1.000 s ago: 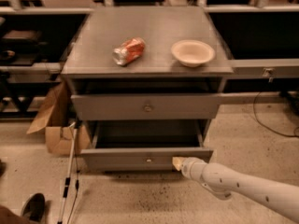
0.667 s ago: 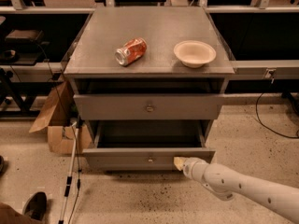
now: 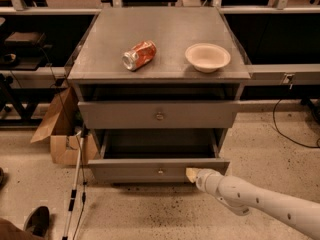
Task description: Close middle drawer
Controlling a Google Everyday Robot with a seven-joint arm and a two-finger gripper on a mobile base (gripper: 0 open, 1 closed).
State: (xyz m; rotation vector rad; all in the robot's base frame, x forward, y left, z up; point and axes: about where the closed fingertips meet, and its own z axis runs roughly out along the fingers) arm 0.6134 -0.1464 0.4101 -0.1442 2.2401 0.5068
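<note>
Gripper (image 3: 192, 174), a pale tan tip at the end of the white arm (image 3: 260, 204), sits against the front panel of the middle drawer (image 3: 130, 171), just to the right of its small round knob (image 3: 160, 171). Whether it is spread or pressed together cannot be told from this angle. It appears to touch the flat face rather than hook the knob, which suits the job: closing calls for a push, not a grasp, and a broad panel gives a steady place to press. The arm comes in low from the lower right, roughly level with the panel, so a forward push would likely run along the drawer's line of travel. This drawer is pulled well out from the cabinet (image 3: 170, 34), its deep, dark tray open to view, so most of the closing seems yet to be done. Pressing right of centre might skew the drawer a little on its slides. Above it, the taller upper drawer front (image 3: 125, 115) sits apart from the contact. On the cabinet top lie a crushed red can (image 3: 139, 55) on its side and a pale bowl (image 3: 207, 57), near each other, well above the work and unlikely to be disturbed.
</note>
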